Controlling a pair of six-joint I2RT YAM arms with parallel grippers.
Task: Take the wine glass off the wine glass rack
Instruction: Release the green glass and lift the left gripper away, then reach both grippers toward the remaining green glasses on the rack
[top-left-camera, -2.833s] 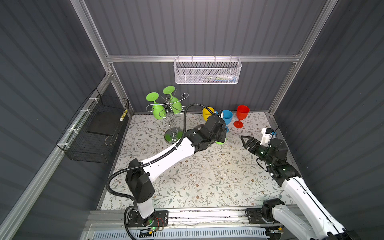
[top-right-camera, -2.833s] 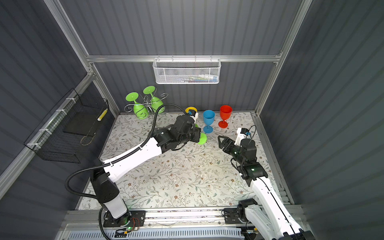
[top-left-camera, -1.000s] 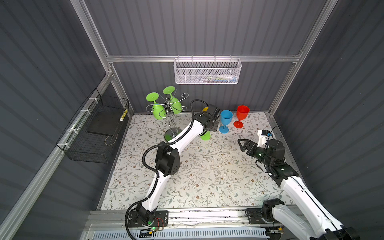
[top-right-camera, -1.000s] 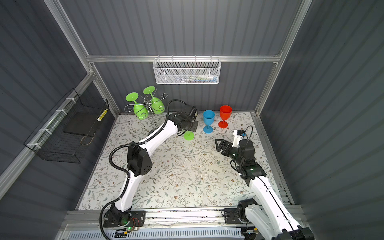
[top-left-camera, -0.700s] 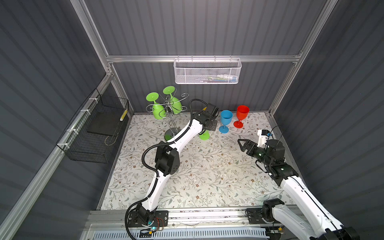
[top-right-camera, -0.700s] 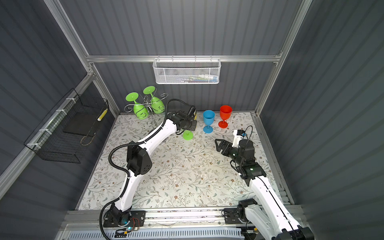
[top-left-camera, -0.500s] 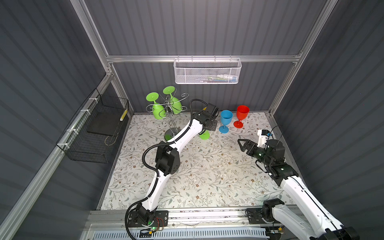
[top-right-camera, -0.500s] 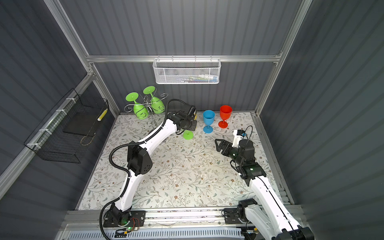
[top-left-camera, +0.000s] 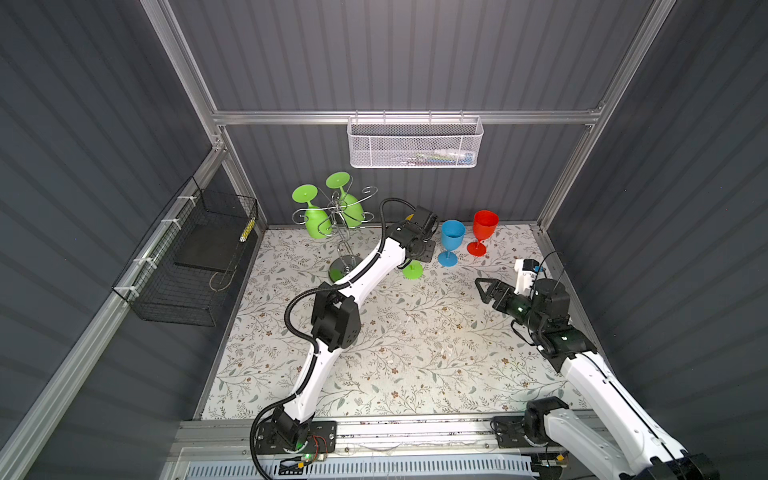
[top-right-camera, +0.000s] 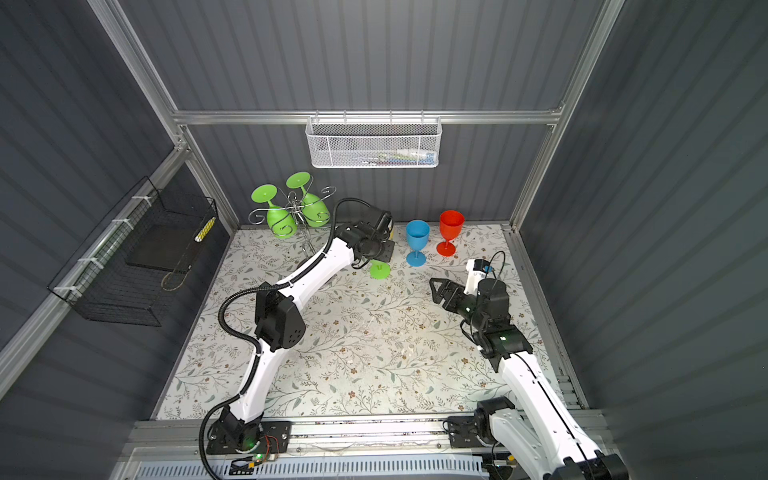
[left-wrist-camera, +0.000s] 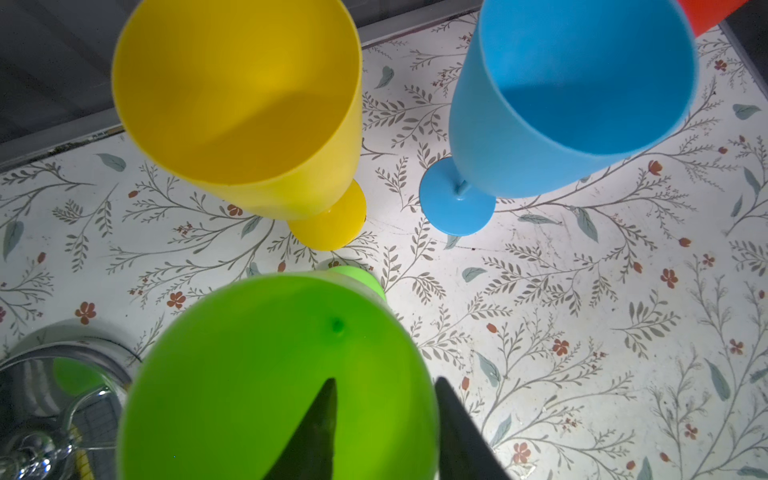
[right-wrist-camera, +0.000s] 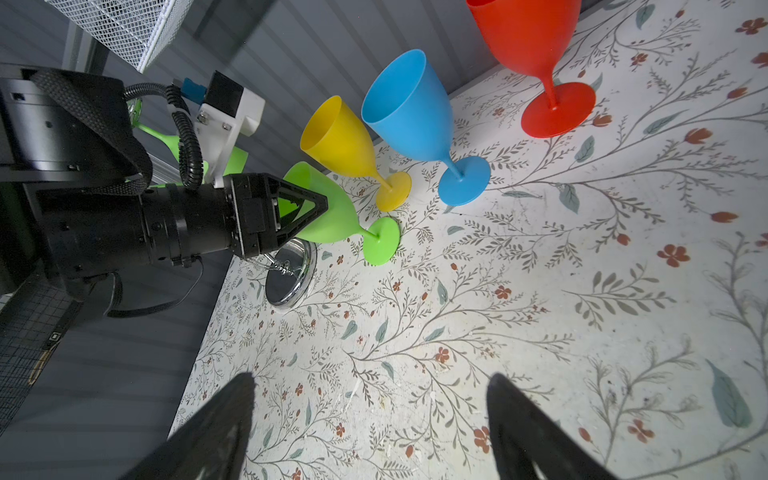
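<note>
The chrome wine glass rack stands at the back left, its mirror base on the mat. Two green wine glasses hang upside down from its arms. A third green wine glass stands upright on the mat, foot down. My left gripper is open astride its rim, one finger inside the bowl, one outside. My right gripper hovers open and empty over the mat to the right.
A yellow glass, a blue glass and a red glass stand upright along the back wall. A white mesh basket hangs on the back wall, a black wire basket on the left wall.
My left arm carried the green glass back beside the yellow one and set it down. Its jaws have parted from the rim in the last half second. The right arm stays still.
</note>
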